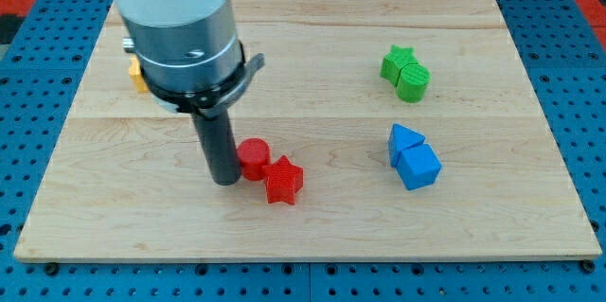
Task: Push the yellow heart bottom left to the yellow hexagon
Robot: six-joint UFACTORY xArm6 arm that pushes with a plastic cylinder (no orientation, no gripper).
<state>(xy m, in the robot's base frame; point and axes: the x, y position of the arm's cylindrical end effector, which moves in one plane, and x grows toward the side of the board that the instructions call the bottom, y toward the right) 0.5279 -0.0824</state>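
My tip rests on the board just left of the red cylinder, close to or touching it. A red star lies against the cylinder's lower right. Only a sliver of a yellow block shows at the view's left, behind the arm's grey body. I cannot tell whether it is the heart or the hexagon. The other yellow block is hidden.
A green star and a green block touch at the upper right. A blue triangle and a blue cube touch at the right. The wooden board lies on a blue pegboard surface.
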